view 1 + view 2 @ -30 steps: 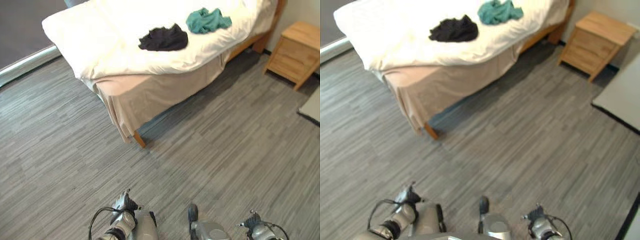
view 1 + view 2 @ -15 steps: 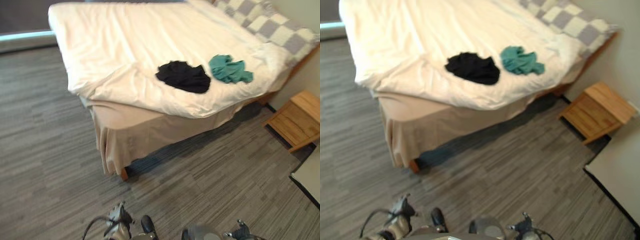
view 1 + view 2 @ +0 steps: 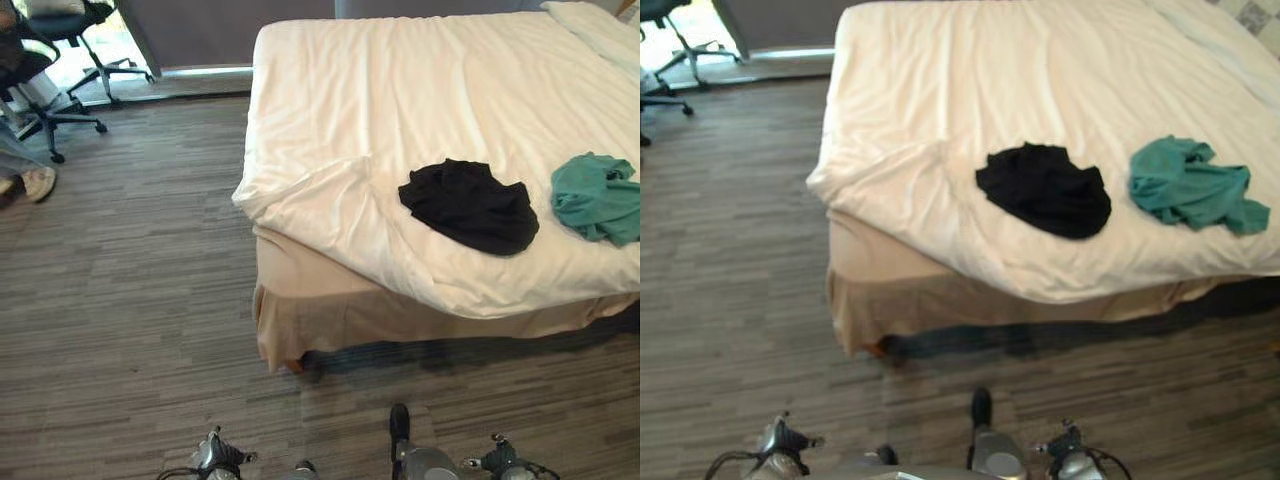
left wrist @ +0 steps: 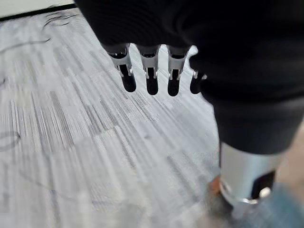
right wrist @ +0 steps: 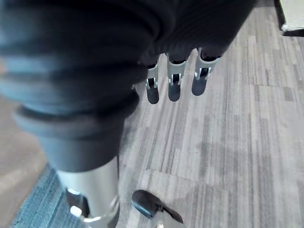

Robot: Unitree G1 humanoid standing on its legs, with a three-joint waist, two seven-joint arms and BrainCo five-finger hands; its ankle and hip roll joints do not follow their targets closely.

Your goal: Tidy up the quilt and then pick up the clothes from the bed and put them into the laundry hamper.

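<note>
A cream quilt [image 3: 400, 110] covers the bed, rumpled at its near corner. On it lie a black garment [image 3: 468, 205] near the front edge and a teal garment [image 3: 598, 198] to its right, apart from each other. My left hand [image 4: 151, 78] hangs low over the grey floor with straight fingers and holds nothing. My right hand [image 5: 174, 85] hangs the same way, fingers straight and empty, above the floor. Both hands are well short of the bed.
A tan bed skirt [image 3: 330, 315] hangs below the quilt. A black office chair [image 3: 60, 40] stands at the far left, with a person's shoe [image 3: 35, 183] near it. A pillow [image 3: 600, 20] lies at the bed's far right. Grey plank floor [image 3: 130, 290] stretches left of the bed.
The whole picture has swung: the bed now fills the upper right, the nightstand is out of view, and the chair has come in. The garments lie as before on the quilt.
</note>
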